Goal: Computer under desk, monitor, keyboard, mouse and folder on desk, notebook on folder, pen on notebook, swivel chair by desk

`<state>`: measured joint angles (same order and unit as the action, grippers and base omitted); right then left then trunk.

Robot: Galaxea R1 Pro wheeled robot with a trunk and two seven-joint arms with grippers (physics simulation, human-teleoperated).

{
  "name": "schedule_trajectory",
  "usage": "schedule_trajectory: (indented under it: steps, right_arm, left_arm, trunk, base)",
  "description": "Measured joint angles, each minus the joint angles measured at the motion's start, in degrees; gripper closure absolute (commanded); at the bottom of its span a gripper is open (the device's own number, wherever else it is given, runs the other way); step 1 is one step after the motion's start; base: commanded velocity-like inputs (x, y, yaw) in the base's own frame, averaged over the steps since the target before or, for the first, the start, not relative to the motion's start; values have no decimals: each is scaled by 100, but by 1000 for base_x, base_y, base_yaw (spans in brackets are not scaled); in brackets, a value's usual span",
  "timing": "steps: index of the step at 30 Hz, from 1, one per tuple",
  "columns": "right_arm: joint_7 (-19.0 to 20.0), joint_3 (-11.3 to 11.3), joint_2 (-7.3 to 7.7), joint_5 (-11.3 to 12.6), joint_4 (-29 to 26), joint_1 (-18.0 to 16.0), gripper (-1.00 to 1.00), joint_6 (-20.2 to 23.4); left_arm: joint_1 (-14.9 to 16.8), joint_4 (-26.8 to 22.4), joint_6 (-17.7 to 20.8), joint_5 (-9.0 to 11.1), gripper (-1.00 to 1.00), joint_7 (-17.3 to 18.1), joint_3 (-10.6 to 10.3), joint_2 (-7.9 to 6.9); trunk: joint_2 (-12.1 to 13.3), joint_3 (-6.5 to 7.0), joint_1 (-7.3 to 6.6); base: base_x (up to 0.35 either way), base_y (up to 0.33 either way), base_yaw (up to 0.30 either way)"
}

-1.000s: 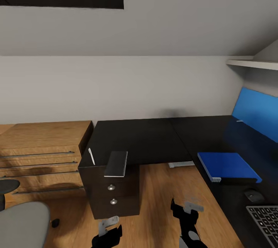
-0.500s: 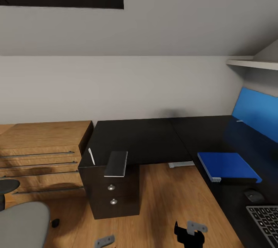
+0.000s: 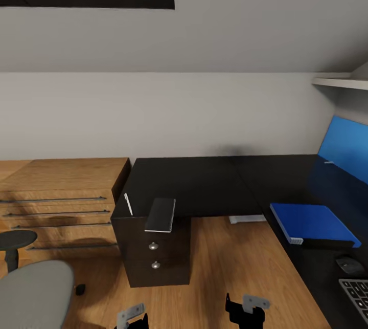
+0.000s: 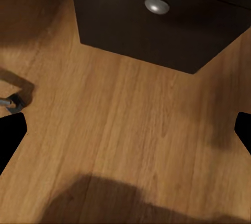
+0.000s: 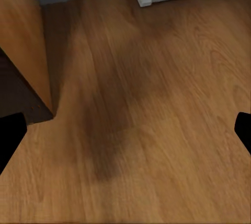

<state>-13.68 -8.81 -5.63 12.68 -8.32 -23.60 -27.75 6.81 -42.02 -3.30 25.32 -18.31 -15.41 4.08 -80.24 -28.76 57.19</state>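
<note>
At frame centre-left, the notebook (image 3: 160,214) lies lengthwise up-frame, nearer the left gripper (image 3: 132,317); both grippers' fingers spread, empty.

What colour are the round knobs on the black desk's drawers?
Silver round knobs on the black drawer pedestal, clearest in the left wrist view.

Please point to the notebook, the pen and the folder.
notebook (image 3: 160,215), head view, middle of its grey cover
pen (image 3: 128,204), head view, middle of the stick
folder (image 3: 314,221), head view, middle of its blue cover

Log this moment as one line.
grippers: left open, right open, both empty, over floor | folder on desk | notebook, pen on pedestal end, not stacked
</note>
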Motion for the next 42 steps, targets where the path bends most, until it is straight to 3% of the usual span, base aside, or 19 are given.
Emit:
schedule_trajectory:
  steps: [2,5,6,9,25,27,30,33,36,39,42]
  right_arm:
    - [2,2,3,-143,1,0,-100,-2]
    - [-3,7,-1,-173,2,0,-100,-8]
    - [-3,8,-8,-195,35,-1,-100,-247]
    - [-5,5,-9,-191,266,-1,-100,-669]
    - [-5,3,-8,-179,293,-1,-100,-722]
    - [-1,1,-15,-179,292,0,-100,-724]
    - [-3,-8,-16,-176,272,0,-100,-728]
    - [2,-41,-15,-192,175,0,-100,-733]
    - [-9,-44,-13,-171,-402,-3,-100,-688]
    - [-12,-17,-10,-117,-1149,-8,-100,-619]
    - [1,-2,-9,80,-1765,-23,-100,-168]
  left_arm:
    - [0,-7,10,0,-100,-11,20,-4]
    - [0,-16,6,1,-100,-24,33,-5]
    - [0,-309,0,7,-100,-42,36,-76]
    - [-1,-424,10,31,-100,-48,34,-115]
    - [0,-463,18,42,-100,-40,25,-143]
    - [2,-866,375,59,-100,-36,31,-151]
    - [2,-1502,1251,58,-100,-34,120,-156]
    - [3,-2410,2262,38,-100,-27,428,-140]
    - [2,-3333,2966,43,-100,-22,565,-129]
    - [1,-3888,3402,52,-100,-30,600,-115]
    - [1,-4158,3595,59,-100,-37,605,-79]
  trunk:
    - [-80,-36,44]
    - [-201,-90,110]
    - [-241,-107,132]
    - [-361,-162,199]
    - [-1003,-456,549]
    - [-1083,-493,593]
    - [-1203,-547,659]
    - [-1324,-601,725]
    - [-1444,-654,791]
    - [-1564,-709,857]
    - [-1685,-762,923]
  base:
    - [0,0,2]
    - [0,0,86]
    - [0,0,255]
    - [-136,0,264]
    - [-108,0,166]
    - [-1,0,21]
    - [0,0,8]
    - [0,0,2]
    - [0,0,0]
    - [0,0,0]
    - [0,0,0]
